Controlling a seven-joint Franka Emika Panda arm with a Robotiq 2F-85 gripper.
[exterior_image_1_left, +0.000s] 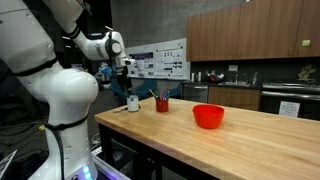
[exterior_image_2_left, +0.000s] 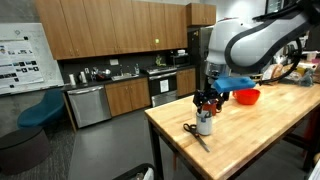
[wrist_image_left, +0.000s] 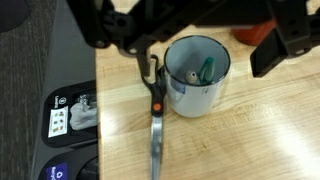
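My gripper (wrist_image_left: 195, 35) comes in from the top of the wrist view and stands open, with nothing between its fingers. Right below it is a white mug (wrist_image_left: 197, 78) holding a green marker (wrist_image_left: 207, 68) and a pale-tipped pen (wrist_image_left: 191, 76). Black-handled scissors (wrist_image_left: 155, 120) lie on the wooden table against the mug's left side. In both exterior views the gripper (exterior_image_1_left: 125, 80) (exterior_image_2_left: 207, 100) hovers just above the mug (exterior_image_1_left: 133, 102) (exterior_image_2_left: 205, 125), near the table's corner. The scissors (exterior_image_2_left: 193, 135) lie beside it.
A small red cup (exterior_image_1_left: 162, 104) stands next to the mug, and a red bowl (exterior_image_1_left: 208, 116) (exterior_image_2_left: 247, 97) sits farther along the butcher-block table (exterior_image_1_left: 240, 145). The table edge (wrist_image_left: 97, 110) is close on the left, with floor and equipment below. Kitchen cabinets line the back.
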